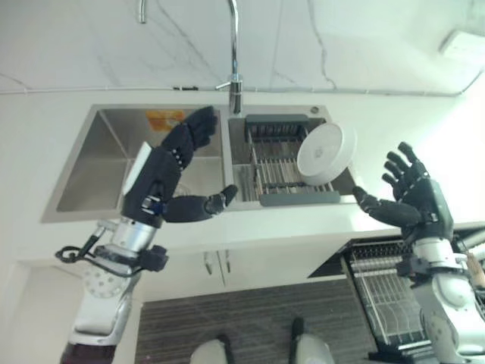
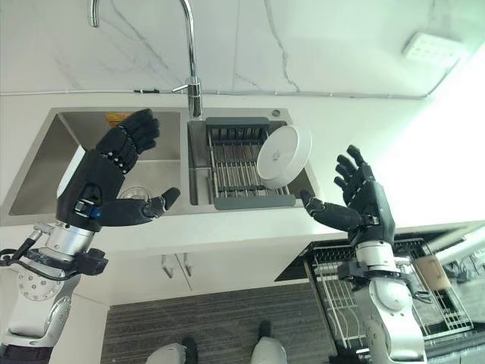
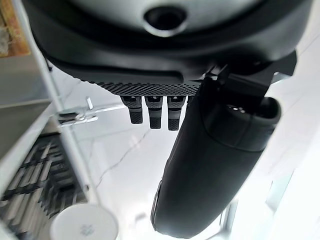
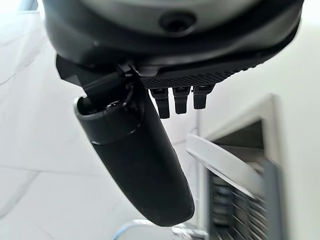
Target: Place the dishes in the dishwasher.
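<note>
White plate (image 2: 283, 155) leans upright in the drying rack (image 2: 239, 163) of the sink's right basin, ungrasped; left hand (image 2: 114, 171) and right hand (image 2: 356, 199) spread open, empty; dishwasher rack (image 2: 356, 292) below looks unloaded.

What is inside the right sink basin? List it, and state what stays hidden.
In the right sink basin sits a grey drying rack with a white plate leaning upright at its right end. The plate covers the rack's right part and the basin wall behind it.
</note>
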Robot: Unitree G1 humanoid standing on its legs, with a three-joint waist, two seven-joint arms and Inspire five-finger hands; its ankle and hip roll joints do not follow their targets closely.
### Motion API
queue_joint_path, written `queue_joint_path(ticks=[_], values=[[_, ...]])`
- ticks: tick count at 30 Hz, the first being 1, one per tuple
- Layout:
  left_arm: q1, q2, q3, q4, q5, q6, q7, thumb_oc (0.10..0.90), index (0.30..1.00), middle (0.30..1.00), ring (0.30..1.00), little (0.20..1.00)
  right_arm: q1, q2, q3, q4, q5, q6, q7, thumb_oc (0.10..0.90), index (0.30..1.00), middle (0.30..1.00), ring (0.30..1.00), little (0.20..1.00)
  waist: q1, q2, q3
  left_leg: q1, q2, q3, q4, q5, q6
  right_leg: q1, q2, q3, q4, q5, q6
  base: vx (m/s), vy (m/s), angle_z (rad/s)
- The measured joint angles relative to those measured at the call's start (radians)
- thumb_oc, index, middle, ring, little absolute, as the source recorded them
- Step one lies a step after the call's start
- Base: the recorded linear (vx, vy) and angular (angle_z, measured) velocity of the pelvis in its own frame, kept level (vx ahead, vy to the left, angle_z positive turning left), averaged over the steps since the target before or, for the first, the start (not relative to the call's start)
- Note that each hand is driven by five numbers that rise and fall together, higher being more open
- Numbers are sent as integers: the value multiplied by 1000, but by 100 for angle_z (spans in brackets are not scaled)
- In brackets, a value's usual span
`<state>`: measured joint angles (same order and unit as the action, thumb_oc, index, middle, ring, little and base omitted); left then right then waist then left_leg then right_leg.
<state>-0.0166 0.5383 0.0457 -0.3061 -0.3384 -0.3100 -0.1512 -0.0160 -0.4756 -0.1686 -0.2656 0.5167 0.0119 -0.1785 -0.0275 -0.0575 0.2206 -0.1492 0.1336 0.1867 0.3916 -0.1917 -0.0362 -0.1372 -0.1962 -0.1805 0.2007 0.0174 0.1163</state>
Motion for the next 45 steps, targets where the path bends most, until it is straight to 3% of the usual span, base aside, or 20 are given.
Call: queue_joint_path(ticks=[2,5,11,17,21,27,35,45], values=[[1,-8,-9,-14,1,4,4,800,900,900,900,900,-33,-2,-4,3,3,-6,-41,800,900,900,900,900,-1,13,-2,37,23,2,-62,32,-30,1,34,-3,12,-14,-25,103,-97,-11],[1,-9,-8,-16,0,5,9,800,900,900,900,900,-31,-3,-13,3,22,-9,-64,800,900,900,900,900,-23,30,-2,61,34,2,-104,47,-46,6,50,-8,15,-23,-39,68,-56,-6],[-7,-14,-22,-15,-5,29,7,800,900,900,900,900,-32,-2,-27,3,56,-8,-70,800,900,900,900,900,-37,55,-4,69,37,0,-120,51,-49,10,50,-16,15,-27,-45,30,-27,3],[-10,-17,-60,24,-50,52,-13,800,900,900,900,900,-82,-3,-4,48,187,-11,-26,800,900,900,900,900,-20,57,-5,79,14,-13,-129,55,-42,26,26,-24,29,-47,-34,6,-5,11],[-10,-45,-63,30,-51,52,-27,800,900,900,900,900,-101,-1,12,82,363,-12,35,800,900,900,900,900,4,61,-8,65,5,-29,-126,60,-36,25,15,-35,38,-49,-34,-16,4,12],[-10,-48,-83,32,-53,51,-58,800,900,900,900,900,-117,-1,49,118,431,-12,85,800,900,900,900,900,30,61,-29,48,1,-48,-110,63,-34,22,9,-60,45,-49,-35,-8,12,12],[-11,-46,-91,78,-87,51,-58,800,900,900,900,900,-200,-2,59,279,328,-16,66,800,900,900,900,900,40,44,-49,46,-4,-60,-100,63,-30,32,1,-74,47,-49,-34,-7,25,4],[-11,-45,-90,89,-87,51,-57,800,900,900,900,900,-199,-2,59,284,310,-15,53,800,900,900,900,900,50,44,-49,47,-7,-60,-100,64,-29,32,-2,-74,47,-48,-34,0,0,0]])
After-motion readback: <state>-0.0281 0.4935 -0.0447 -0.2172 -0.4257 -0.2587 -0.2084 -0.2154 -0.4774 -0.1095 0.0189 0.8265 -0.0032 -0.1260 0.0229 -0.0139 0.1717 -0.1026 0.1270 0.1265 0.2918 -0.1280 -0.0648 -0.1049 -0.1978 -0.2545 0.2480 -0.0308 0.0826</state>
